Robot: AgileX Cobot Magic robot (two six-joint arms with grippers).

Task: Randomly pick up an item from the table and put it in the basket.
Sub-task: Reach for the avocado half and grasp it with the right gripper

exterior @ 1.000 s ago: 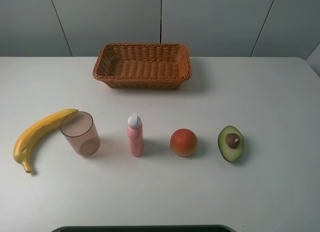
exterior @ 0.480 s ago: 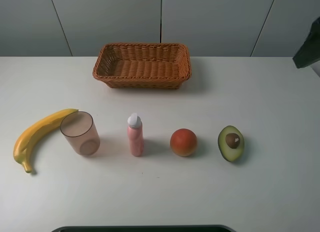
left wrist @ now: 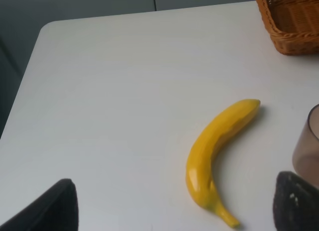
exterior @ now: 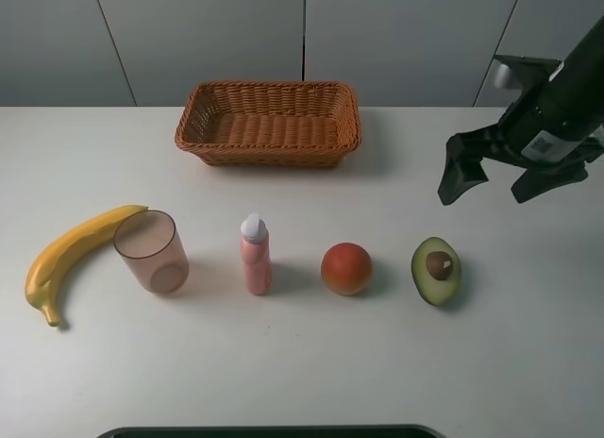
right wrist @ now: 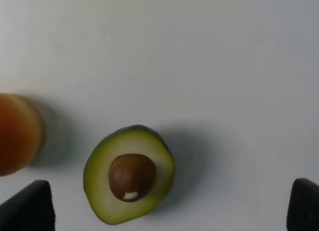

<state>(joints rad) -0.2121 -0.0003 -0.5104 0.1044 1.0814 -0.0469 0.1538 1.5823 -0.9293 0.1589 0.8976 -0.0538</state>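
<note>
The halved avocado [exterior: 436, 270] lies cut face up on the white table [exterior: 528, 362] at the right end of a row of items; it also shows in the right wrist view [right wrist: 129, 174]. The brown wicker basket [exterior: 269, 124] stands empty at the back middle. My right gripper [exterior: 492, 182] is open and empty, hanging in the air behind and to the right of the avocado. My left gripper [left wrist: 174, 211] is open and empty, off the overhead view, with its fingertips [left wrist: 50, 208] near the banana [left wrist: 217, 154].
In the row from the left lie a yellow banana [exterior: 71, 254], a translucent pinkish cup [exterior: 151, 251], a pink bottle with a white cap [exterior: 255, 254] and a round red-orange fruit [exterior: 346, 268]. A dark edge [exterior: 274, 430] runs along the table's front.
My right arm has come into the overhead view from the right edge and moved left and down, toward the avocado. The items on the table have not moved.
</note>
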